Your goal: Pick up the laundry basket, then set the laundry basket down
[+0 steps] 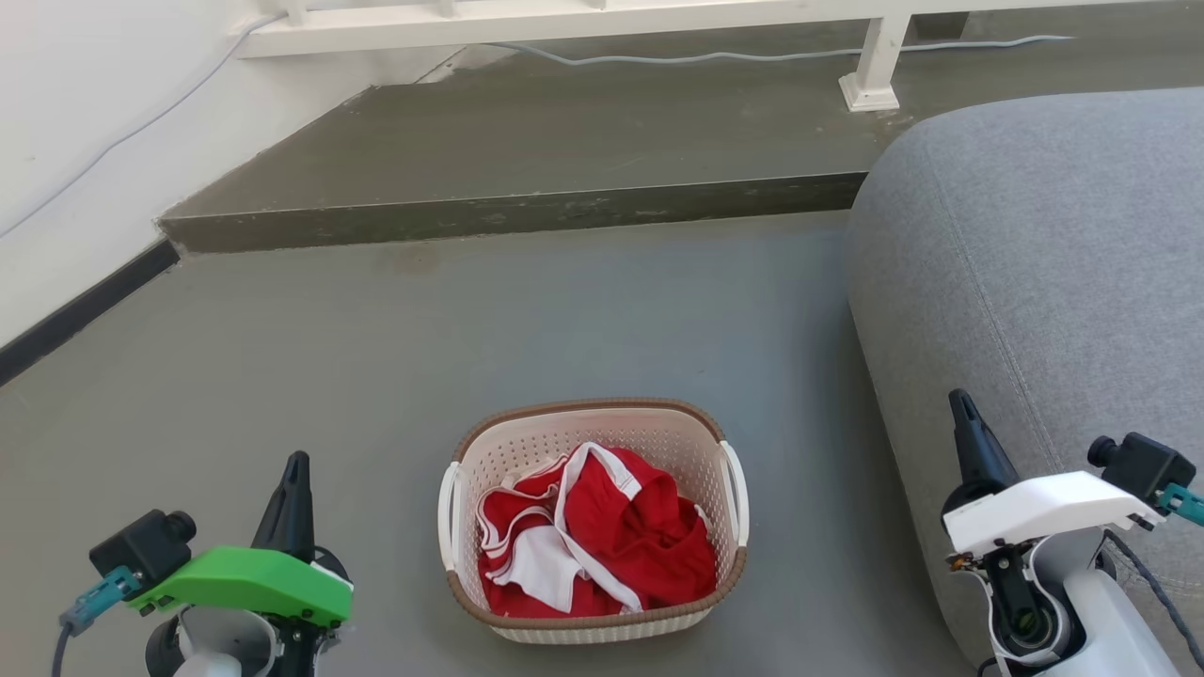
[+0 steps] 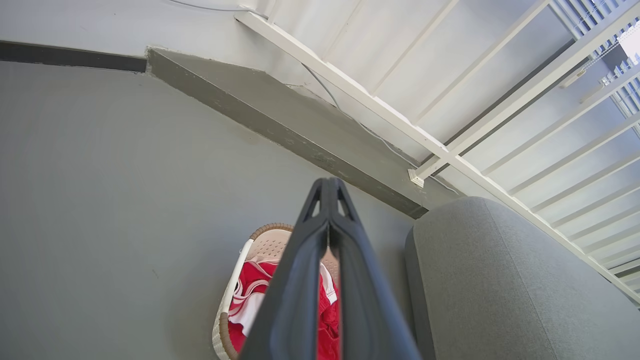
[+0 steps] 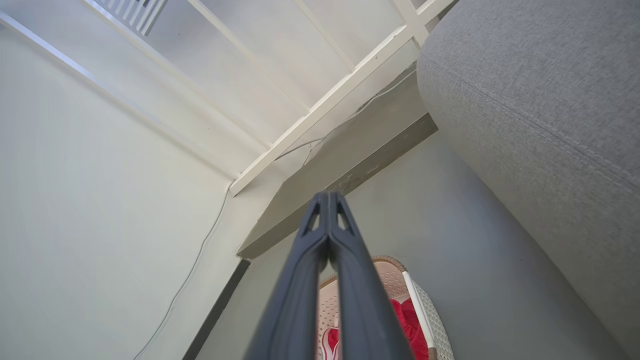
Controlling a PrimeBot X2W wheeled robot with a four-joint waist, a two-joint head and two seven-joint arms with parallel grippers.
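Open grey floor (image 1: 376,357) runs from the raised step's (image 1: 527,160) edge to the grey sofa's (image 1: 1053,263) side. The laundry basket (image 1: 564,437) stands on it near the sofa, not touching, holding red clothes (image 1: 621,536). The left claw (image 1: 297,470) and right claw (image 1: 961,406) flank it, fingers pressed together, empty.

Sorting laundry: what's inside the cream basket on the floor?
The cream perforated plastic laundry basket holds crumpled red cloth with white trim; the basket's floor and anything beneath the cloth are covered.
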